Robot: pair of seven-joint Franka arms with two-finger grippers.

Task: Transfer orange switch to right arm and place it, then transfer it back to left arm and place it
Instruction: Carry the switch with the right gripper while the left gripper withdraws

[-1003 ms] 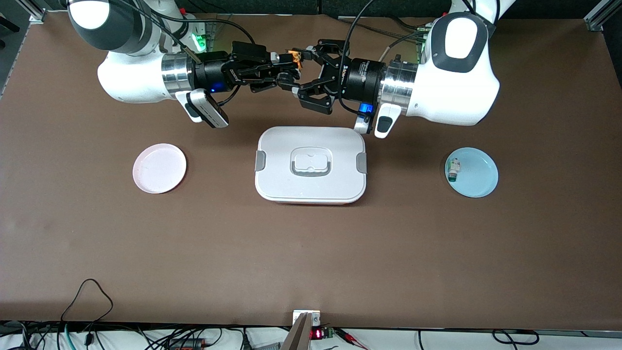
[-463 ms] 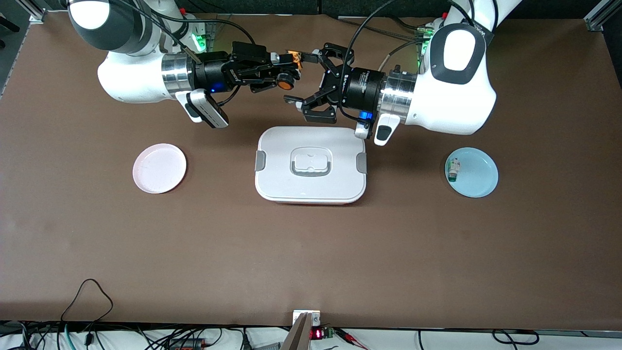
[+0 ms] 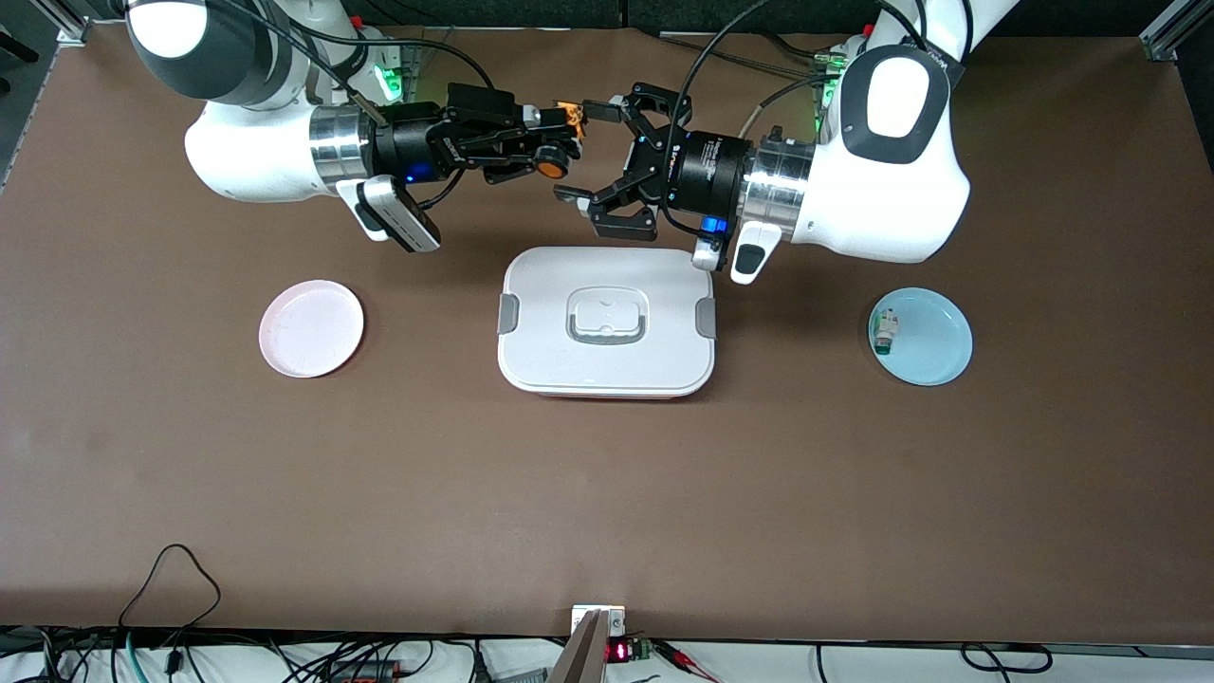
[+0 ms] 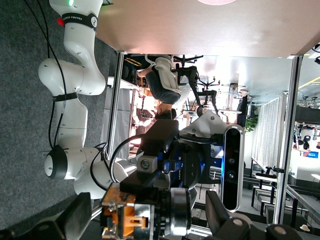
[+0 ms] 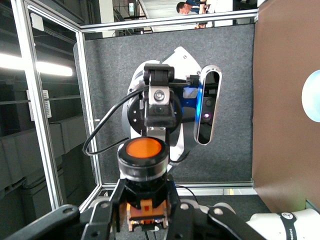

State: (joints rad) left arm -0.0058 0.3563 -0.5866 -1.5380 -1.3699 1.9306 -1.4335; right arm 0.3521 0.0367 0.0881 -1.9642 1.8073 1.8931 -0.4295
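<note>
The orange switch (image 3: 560,142) is held above the table by my right gripper (image 3: 561,144), which is shut on it. In the right wrist view the round orange cap (image 5: 145,149) stands above my fingers (image 5: 107,220). My left gripper (image 3: 580,152) is open, its jaws spread wide on either side of the switch without touching it. In the left wrist view the switch (image 4: 145,215) sits between my spread fingers (image 4: 75,220). Both grippers hang over the table beside the white box (image 3: 607,323), at its edge toward the robots' bases.
A pink plate (image 3: 311,328) lies toward the right arm's end. A blue plate (image 3: 934,346) toward the left arm's end holds a small white-and-green component (image 3: 885,332). Cables run along the table's edge opposite the bases.
My left gripper has opened off the switch and drawn back a little. My right gripper keeps the switch and has shifted slightly toward its own end.
</note>
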